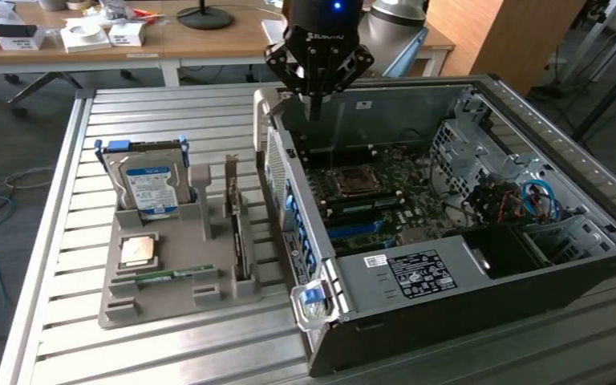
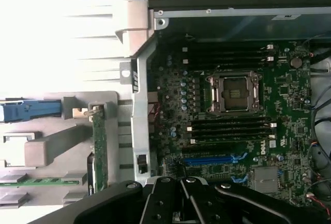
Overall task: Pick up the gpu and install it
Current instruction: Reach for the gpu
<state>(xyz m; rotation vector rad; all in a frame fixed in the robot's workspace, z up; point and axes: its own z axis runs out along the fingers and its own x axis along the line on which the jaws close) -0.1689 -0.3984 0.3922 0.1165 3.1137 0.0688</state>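
Here the gripper (image 1: 314,106) hangs over the open case (image 1: 480,321), above the wall on the tray's side. Its jaws are pressed together and pinch nothing. The gpu (image 1: 240,241) is not picked up yet. It stands on its thin edge in a slot of the grey tray (image 1: 164,309), just beside the case. I think the tray holds it up like that so its top edge is easy to grab. The hard drive (image 1: 150,186) stands in the same tray, farther from the case. The case lies on its side with the open side up, likely so the board (image 1: 378,192) can be reached from above.
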